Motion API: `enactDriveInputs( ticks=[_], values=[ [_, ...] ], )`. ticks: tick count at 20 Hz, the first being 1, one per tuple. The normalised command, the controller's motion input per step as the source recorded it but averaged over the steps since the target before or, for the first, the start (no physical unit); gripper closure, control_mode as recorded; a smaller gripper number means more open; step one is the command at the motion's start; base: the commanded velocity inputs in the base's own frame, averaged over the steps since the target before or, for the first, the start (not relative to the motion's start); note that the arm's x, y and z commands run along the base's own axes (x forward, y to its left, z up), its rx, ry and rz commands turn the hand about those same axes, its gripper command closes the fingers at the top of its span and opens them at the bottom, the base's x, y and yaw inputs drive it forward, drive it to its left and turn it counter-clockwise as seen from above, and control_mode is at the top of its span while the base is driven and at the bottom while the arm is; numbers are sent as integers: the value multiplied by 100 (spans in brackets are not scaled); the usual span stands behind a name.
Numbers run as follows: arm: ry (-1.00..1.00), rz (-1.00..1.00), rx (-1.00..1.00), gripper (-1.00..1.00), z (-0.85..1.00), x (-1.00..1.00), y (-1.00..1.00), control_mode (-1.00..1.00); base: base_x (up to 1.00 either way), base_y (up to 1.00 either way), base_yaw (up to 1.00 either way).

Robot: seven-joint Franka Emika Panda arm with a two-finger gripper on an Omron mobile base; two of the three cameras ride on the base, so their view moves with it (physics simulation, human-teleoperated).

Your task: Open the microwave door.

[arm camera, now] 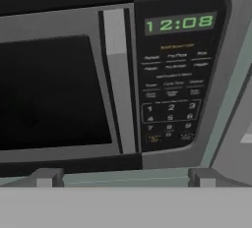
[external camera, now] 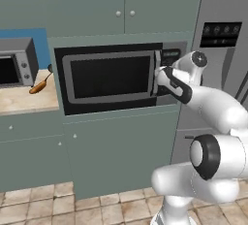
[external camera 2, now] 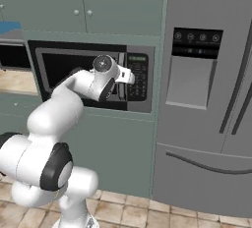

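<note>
Just ahead of open claw [arm camera: 123, 177]: microwave door [arm camera: 54, 89].

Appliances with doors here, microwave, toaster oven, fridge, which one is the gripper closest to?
The microwave: the open gripper faces its vertical handle and keypad, while the toaster oven sits far left and the fridge right.

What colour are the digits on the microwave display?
Green digits, clearest in the hand view.

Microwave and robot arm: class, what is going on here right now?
A white robot arm has brought its open two-finger gripper up close to the wide black built-in microwave set in teal cabinetry. The black, grey-framed microwave door looks shut. The gripper faces the vertical grey bar handle beside the dark keypad panel, holding nothing yet.
</note>
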Motion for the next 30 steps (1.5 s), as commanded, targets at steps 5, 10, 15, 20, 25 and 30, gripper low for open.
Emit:
enactDriveInputs(
  ticks=[5, 10, 15, 20, 25, 30],
  values=[
    [-2, 0, 0, -100, -11, 35, 1, -100, 0, 0, 0],
    [-1, 0, 0, -100, -23, 41, 9, -100, 0, 0, 0],
    [-1, 0, 0, -100, -17, 36, 2, -100, 0, 0, 0],
    [0, 0, 0, -100, -12, 36, 0, -100, 0, 0, 0],
    [-3, 0, 0, -100, -13, 35, 0, -100, 0, 0, 0],
    [-6, 0, 0, -100, -17, 29, -2, -100, 0, 0, 0]
  ],
)
